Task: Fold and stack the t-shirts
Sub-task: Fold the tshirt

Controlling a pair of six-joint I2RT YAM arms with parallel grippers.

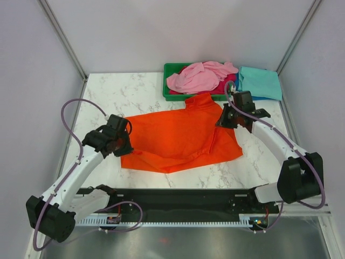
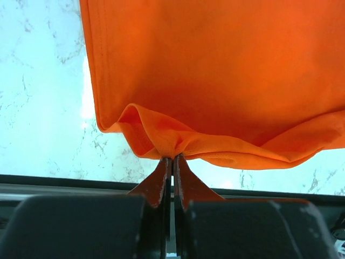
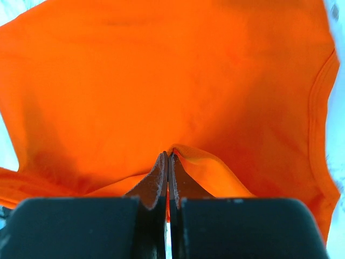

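Observation:
The bright orange t-shirt (image 1: 178, 137) lies spread on the marble table, one part reaching toward the tray. My left gripper (image 1: 125, 141) is shut on its left edge; in the left wrist view the cloth (image 2: 215, 81) bunches at my gripper (image 2: 173, 157). My right gripper (image 1: 222, 122) is shut on the shirt's right side; in the right wrist view the orange cloth (image 3: 161, 70) fills the frame and folds over my gripper (image 3: 168, 155). A light pink shirt (image 1: 200, 76) lies heaped in the tray over a magenta one (image 1: 178, 91). A teal shirt (image 1: 260, 82) lies at the back right over a blue one (image 1: 265, 99).
The green plastic tray (image 1: 168, 81) stands at the back centre. White walls close in the table on the left, back and right. A black rail (image 1: 178, 195) runs along the near edge between the arm bases.

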